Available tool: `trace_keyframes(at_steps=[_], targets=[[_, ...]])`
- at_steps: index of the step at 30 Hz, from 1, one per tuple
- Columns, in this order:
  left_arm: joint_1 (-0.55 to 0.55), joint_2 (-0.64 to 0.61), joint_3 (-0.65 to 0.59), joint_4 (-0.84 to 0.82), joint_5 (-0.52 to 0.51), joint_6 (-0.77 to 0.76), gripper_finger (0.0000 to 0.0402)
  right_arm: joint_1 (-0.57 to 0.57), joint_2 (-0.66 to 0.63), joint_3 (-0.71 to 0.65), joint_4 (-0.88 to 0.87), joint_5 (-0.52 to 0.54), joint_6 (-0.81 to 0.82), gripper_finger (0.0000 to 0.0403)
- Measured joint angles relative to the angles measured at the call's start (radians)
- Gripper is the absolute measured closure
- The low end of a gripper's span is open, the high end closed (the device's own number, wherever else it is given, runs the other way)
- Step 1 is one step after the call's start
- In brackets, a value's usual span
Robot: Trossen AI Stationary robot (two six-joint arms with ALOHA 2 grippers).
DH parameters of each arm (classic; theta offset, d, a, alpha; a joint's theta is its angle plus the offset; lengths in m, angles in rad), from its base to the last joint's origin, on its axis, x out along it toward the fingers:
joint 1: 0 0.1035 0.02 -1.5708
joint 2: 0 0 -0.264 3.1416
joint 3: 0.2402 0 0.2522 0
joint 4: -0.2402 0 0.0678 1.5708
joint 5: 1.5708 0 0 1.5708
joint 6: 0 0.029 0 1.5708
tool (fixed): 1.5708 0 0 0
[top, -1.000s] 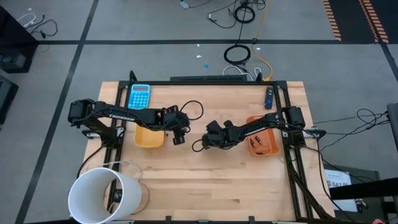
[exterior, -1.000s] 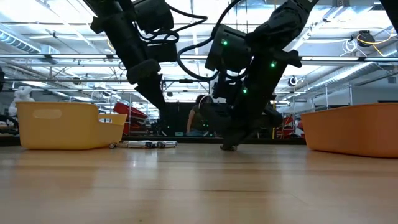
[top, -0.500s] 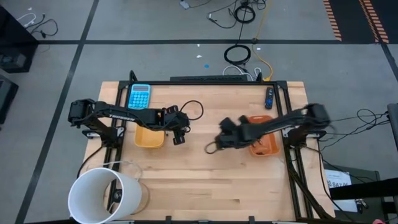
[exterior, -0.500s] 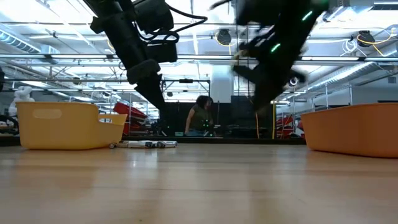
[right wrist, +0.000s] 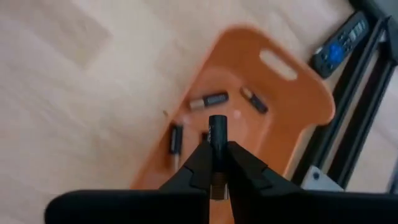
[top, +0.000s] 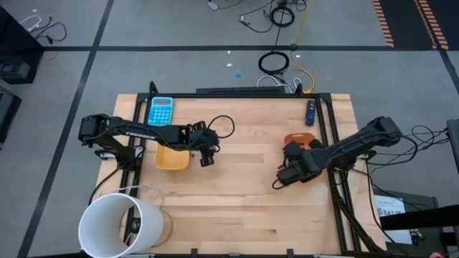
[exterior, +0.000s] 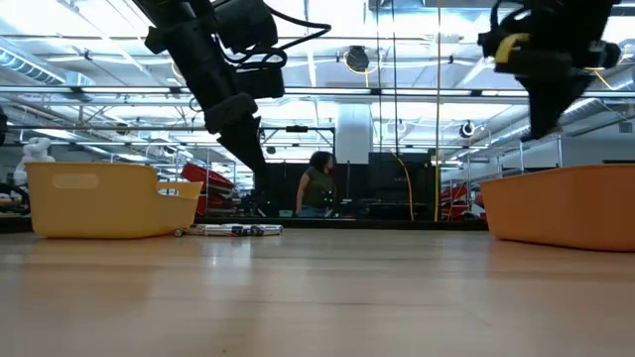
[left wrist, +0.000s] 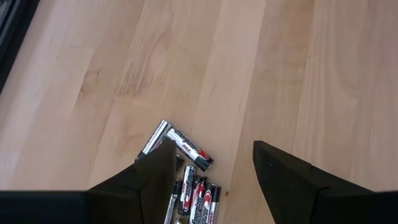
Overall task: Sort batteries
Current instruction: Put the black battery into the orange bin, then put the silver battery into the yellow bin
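The wooden bench [top: 237,208] carries a big white bucket [top: 118,223] at its near left corner, cut off by the frame edge, a yellow tray [top: 172,159] on the left and an orange tray [top: 305,137] on the right, most of which is hidden in the high view beneath the right arm. A blue calculator [top: 161,110] lies at the far left, and a small dark remote [top: 310,112] at the far right by the frame rail. The left hand [left wrist: 211,180] hangs just beside the yellow tray with its fingers spread apart, over a cluster of batteries [left wrist: 189,186] lying on the bare wood; the nearest cells run out of the wrist picture. The right hand [right wrist: 216,163] is above the orange tray, fingers pinched on a dark battery [right wrist: 217,134] held upright. A few loose cells [right wrist: 209,99] lie on the tray floor below it, blurred.
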Motion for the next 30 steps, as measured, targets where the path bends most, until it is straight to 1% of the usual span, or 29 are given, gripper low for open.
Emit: trace_keyframes(at_steps=[2,4,6,9,11,13,18,20,22,23,25,28,30], targets=[[0.0,0.0,0.0,0.003,0.0,-0.02,0.0178,0.001,-0.001,-0.04,0.01,-0.032,-0.029,0.0384],[0.0,0.0,0.0,0.004,0.001,-0.051,0.0178,0.001,-0.004,-0.106,0.053,-0.095,-0.068,0.0385],[0.0,0.0,0.0,0.004,0.015,-0.073,0.0178,-0.008,-0.019,-0.187,0.153,-0.168,-0.129,0.0386],[0.0,0.0,0.0,0.004,0.031,-0.081,0.0178,-0.016,-0.054,-0.3,0.32,-0.216,-0.208,0.0378],[0.0,0.0,0.0,0.004,0.036,-0.083,0.0178,-0.026,-0.082,-0.346,0.328,-0.232,-0.221,0.0359],[0.0,0.0,0.0,0.004,0.056,-0.086,0.0178,-0.036,-0.123,-0.368,0.317,-0.231,-0.22,0.0332],[0.0,0.0,0.0,-0.004,0.068,-0.11,0.0178,-0.062,-0.237,-0.376,0.314,-0.229,-0.262,0.0263],[0.001,0.0,0.0,-0.022,0.068,-0.111,0.0178,-0.073,-0.281,-0.376,0.311,-0.229,-0.279,0.0247],[0.004,0.0,0.0,-0.041,0.085,-0.12,0.0178,-0.085,-0.323,-0.376,0.304,-0.225,-0.284,0.0242],[0.008,0.0,0.0,-0.051,0.104,-0.132,0.0178,-0.091,-0.343,-0.376,0.305,-0.215,-0.283,0.0242],[0.018,0.0,0.0,-0.076,0.139,-0.158,0.0178,-0.102,-0.373,-0.373,0.304,-0.161,-0.284,0.0245],[0.034,0.0,0.0,-0.102,0.131,-0.187,0.0178,-0.119,-0.398,-0.348,0.29,0.023,-0.298,0.0255],[0.048,0.0,0.0,-0.103,0.123,-0.189,0.0178,-0.137,-0.406,-0.321,0.284,0.124,-0.34,0.026]])
